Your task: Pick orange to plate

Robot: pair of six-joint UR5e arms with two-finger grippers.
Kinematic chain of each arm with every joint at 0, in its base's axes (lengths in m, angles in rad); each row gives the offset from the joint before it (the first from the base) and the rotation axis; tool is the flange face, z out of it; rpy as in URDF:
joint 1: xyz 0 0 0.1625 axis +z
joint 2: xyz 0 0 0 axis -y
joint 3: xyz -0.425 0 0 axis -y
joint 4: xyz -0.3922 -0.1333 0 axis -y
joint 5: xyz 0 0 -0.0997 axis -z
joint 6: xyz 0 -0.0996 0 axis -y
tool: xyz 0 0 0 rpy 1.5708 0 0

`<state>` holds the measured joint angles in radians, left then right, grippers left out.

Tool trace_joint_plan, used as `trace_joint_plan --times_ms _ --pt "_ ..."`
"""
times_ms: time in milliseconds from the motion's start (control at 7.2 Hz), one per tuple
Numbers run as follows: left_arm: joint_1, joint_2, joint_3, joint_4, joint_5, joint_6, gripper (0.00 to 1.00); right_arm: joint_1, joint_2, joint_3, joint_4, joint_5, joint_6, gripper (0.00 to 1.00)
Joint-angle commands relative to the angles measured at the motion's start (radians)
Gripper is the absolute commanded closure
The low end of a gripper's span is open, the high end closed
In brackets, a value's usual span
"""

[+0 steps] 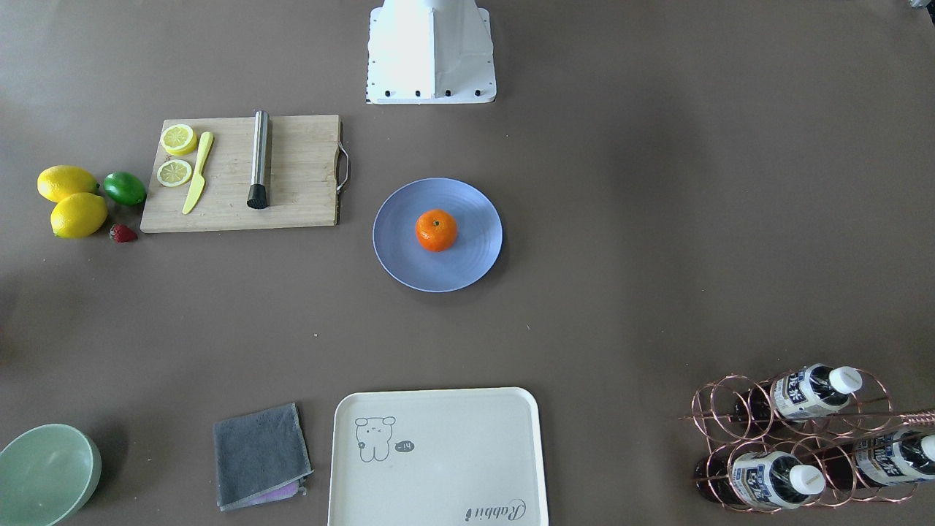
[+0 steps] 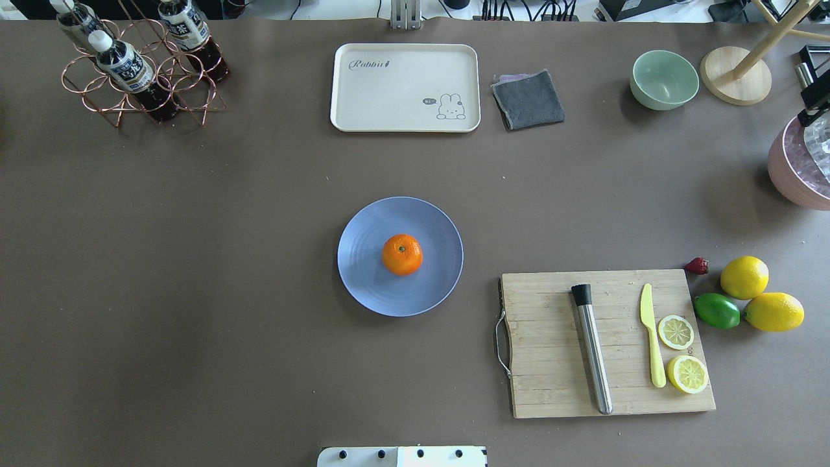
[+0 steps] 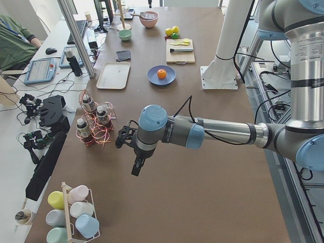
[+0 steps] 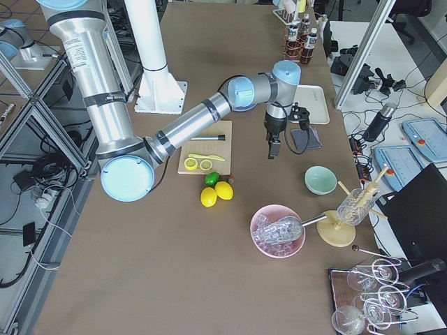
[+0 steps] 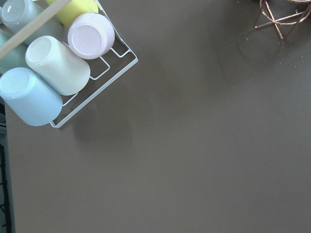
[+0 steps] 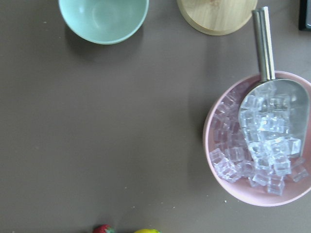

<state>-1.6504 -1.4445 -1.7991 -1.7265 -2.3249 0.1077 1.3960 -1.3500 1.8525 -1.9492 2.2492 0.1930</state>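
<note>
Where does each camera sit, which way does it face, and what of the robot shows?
Front-facing: across the table, steeply down on orange and plate; robot base at top.
Overhead: behind the robot, forward and down; base at bottom.
Exterior left: table's left end, looking along; left arm near.
Exterior right: right end, looking along; right arm near.
Left wrist: straight down on racked cups; no robot.
Right wrist: straight down on ice bowl; no robot.
Front-facing and overhead share the orange on the plate.

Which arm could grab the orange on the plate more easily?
Right, probably. The right gripper hangs past the cutting board, some way from the plate holding the orange. The left gripper is far off, past the bottle rack.
</note>
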Motion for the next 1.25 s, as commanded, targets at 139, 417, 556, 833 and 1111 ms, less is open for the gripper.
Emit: trace_joint_plan --times_ms 139,417,556,833,1111 --pt "0.029 -0.004 0.004 -0.007 -0.022 -0.052 0.02 0.171 -0.118 -0.074 0.068 0.049 -0.232 0.0" --pt "0.041 -0.002 0.006 -0.008 -0.022 -0.052 0.02 0.201 -0.161 -0.108 0.102 0.047 -0.297 0.0" --pt "0.046 0.0 0.006 -0.01 -0.022 -0.051 0.02 0.213 -0.2 -0.137 0.168 0.047 -0.305 0.0" --pt "0.046 0.0 0.006 -0.01 -0.022 -0.051 0.02 0.23 -0.227 -0.188 0.283 0.05 -0.297 0.0" --pt "0.046 0.001 0.004 -0.01 -0.024 -0.049 0.02 0.241 -0.23 -0.188 0.282 0.079 -0.296 0.0"
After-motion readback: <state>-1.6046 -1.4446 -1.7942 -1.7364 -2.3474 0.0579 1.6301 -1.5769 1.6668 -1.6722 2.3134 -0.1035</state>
